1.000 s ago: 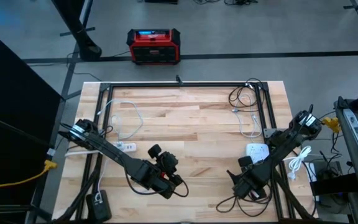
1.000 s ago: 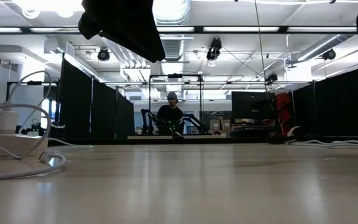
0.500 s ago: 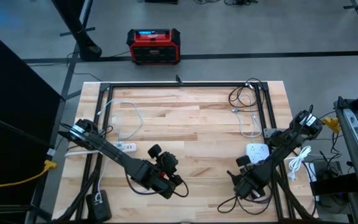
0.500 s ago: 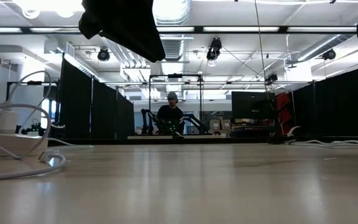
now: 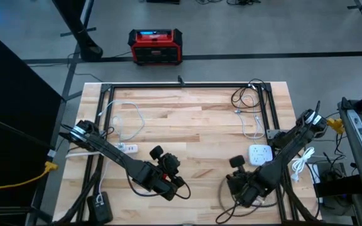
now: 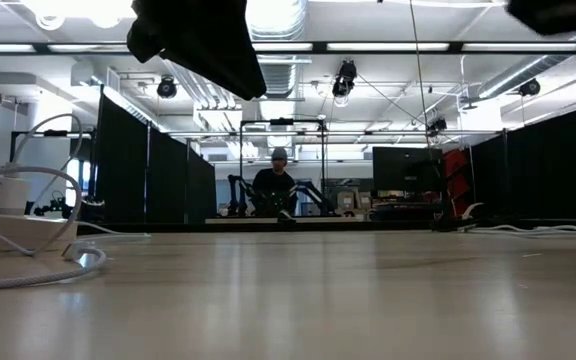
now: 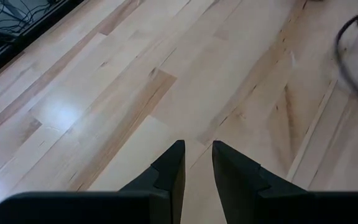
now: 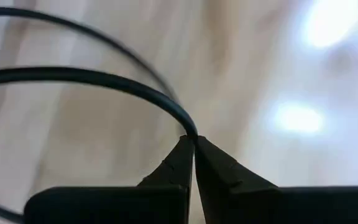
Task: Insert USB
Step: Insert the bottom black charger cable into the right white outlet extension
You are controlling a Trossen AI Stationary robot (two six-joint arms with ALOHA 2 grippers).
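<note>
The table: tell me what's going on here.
The right gripper has its jaws shut on a black cable near the table's front right, so it has grabbed the lead. The left gripper waits over bare wood at the front left, jaws slightly apart and holding nothing. A white power strip lies just beyond the right gripper; nothing is plugged in yet.

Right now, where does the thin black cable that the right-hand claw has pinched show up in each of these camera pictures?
High view: black cable loops at the table's near edge, by the right gripper.
Low view: cable not identifiable.
Left wrist view: a dark cable arc shows at the edge; whether it is the same cable is unclear.
Right wrist view: cable runs into the shut fingertips.
Shared landmark: the wooden table.
</note>
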